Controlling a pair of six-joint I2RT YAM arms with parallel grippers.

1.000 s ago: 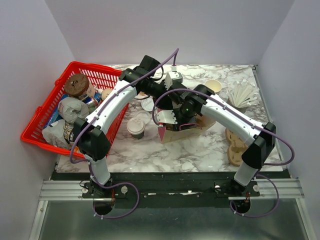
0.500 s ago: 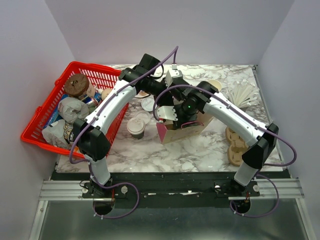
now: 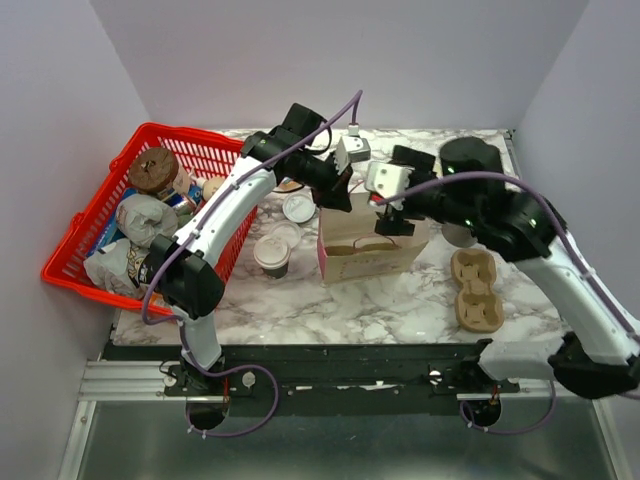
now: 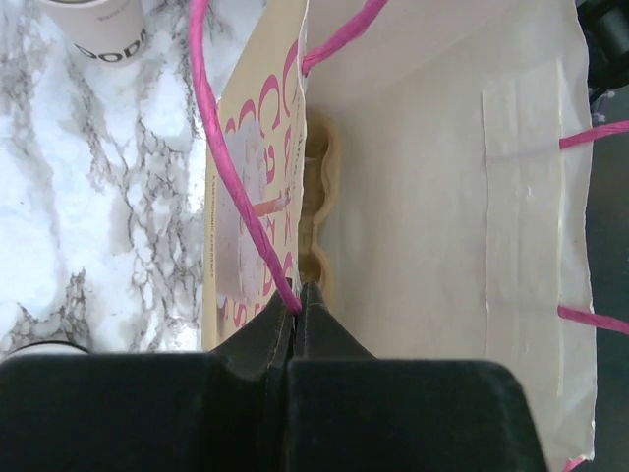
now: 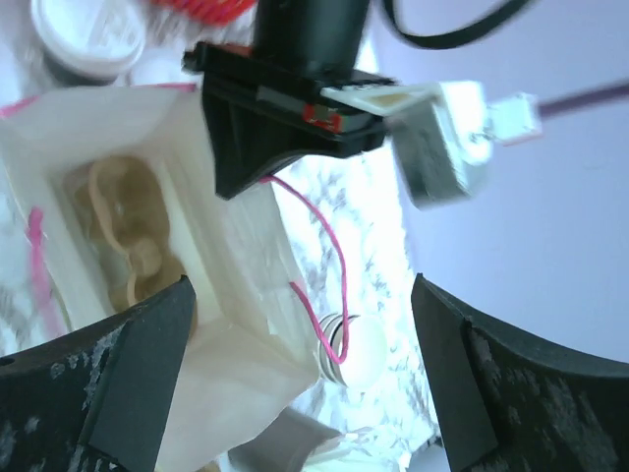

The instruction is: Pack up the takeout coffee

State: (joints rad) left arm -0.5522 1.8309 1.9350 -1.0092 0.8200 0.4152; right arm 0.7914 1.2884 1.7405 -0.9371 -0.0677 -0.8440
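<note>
Two grippers are seen at a cream paper bag [image 3: 370, 250] with pink cord handles. The left gripper [image 4: 298, 307] is clamped closed on the bag's rim, where a pink cord meets it. The right gripper [image 5: 303, 285] is spread wide above the bag's mouth, with nothing held. The takeout coffee [image 3: 272, 255], a white-lidded cream paper cup with a dark brown band, is set on the marble table [image 3: 380, 300] just left of the bag.

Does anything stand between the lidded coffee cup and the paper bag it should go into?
Nothing visible lies on the marble table between the coffee cup and the paper bag. The left gripper pinches the bag's rim at one edge of its mouth.
</note>
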